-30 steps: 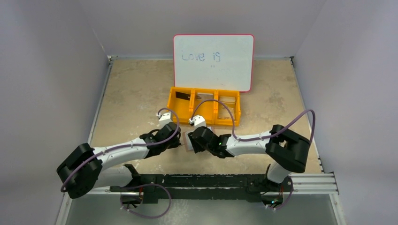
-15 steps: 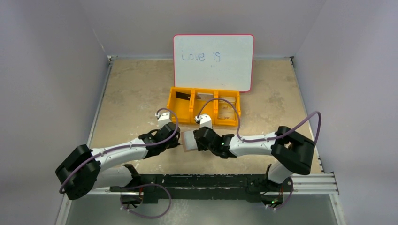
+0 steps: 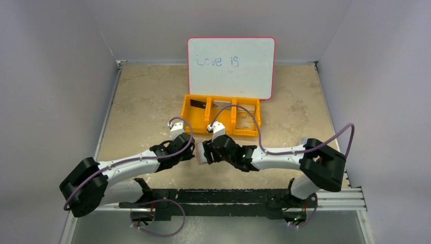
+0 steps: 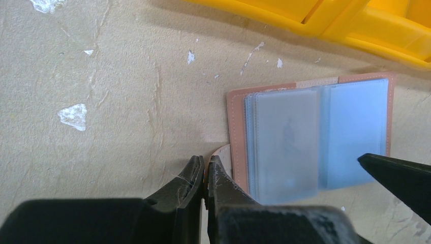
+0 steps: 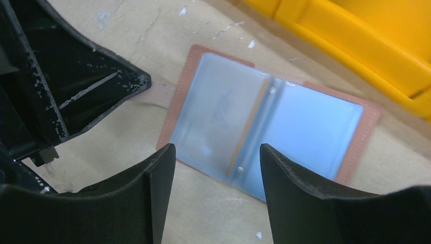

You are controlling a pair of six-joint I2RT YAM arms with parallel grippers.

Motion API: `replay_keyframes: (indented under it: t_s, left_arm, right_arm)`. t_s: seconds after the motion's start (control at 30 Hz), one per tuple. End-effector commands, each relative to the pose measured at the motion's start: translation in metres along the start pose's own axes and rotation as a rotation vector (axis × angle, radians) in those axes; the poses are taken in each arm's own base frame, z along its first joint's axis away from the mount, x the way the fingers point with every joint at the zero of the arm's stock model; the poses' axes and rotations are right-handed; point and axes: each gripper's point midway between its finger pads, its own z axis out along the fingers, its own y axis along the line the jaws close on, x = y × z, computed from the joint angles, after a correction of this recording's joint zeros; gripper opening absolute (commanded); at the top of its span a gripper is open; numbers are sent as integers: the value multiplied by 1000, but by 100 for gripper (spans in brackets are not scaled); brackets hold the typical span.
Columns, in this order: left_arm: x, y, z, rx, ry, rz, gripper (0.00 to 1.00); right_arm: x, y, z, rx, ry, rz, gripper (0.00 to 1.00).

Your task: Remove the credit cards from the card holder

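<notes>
**Card holder pinned open on the worktop, one card seen inside**

The brown card holder [image 3: 202, 154] is seen lying open and flat on the beige worktop [image 3: 147, 96], just below the orange tray [image 3: 186, 109] at the centre of the overhead view, between the two arms' heads. In the left wrist view its pale blue clear pockets [image 4: 310, 134] are spread at centre right. A greyish card [image 4: 287, 137] with a faint dark mark is shown lodged in the left-hand pocket.

The left tool [image 4: 204, 170] is pinched closed at the lower centre of that frame. A thin pink strip of the holder's closure tab [image 4: 222, 152] is caught between its fingertips.

The right tool [image 5: 216, 157] is held over the holder with its jaws standing apart and nothing gripped between them. The open holder is framed in the gap, and the central fold runs towards the lower left of the right wrist view.

In the tray's left compartment a black card [image 3: 199, 104] is laid. What lies in the other two compartments cannot be made out clearly. Behind the tray a red-edged whiteboard [image 3: 231, 66] reading "Love is" is propped upright.
</notes>
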Motion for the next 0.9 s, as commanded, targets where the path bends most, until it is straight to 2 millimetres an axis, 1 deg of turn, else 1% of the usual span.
replay_keyframes:
  t_s: [0.0, 0.13, 0.3, 0.4, 0.53, 0.67, 0.7, 0.77, 0.87]
  left_arm:
    - [-16, -15, -2, 31, -47, -31, 0]
    - [-16, -14, -3, 38, -56, -52, 0]
    - [-13, -18, 0, 60, -54, -77, 0]
    - [-13, -18, 0, 60, -52, -80, 0]
    - [-15, -17, -1, 60, -60, -84, 0]
    - [-14, -16, -2, 56, -61, -80, 0]
    - [-14, -15, -2, 54, -60, -78, 0]
    - [-15, -14, -2, 50, -61, -75, 0]
    - [-14, -13, -3, 49, -62, -76, 0]
  right_arm:
    - [-4, 17, 12, -69, -6, -76, 66]
    - [3, 19, 15, -97, -4, -91, 72]
    - [14, 19, 22, -93, 36, -152, 76]
    - [24, 10, 26, -45, 67, -174, 77]
    - [32, -13, 29, 88, 90, -139, 76]
    - [28, -22, 27, 155, 69, -86, 70]
    - [29, -24, 26, 168, 70, -75, 68]
    - [30, -31, 23, 209, 71, -52, 59]
    - [30, -36, 22, 236, 67, -51, 57]
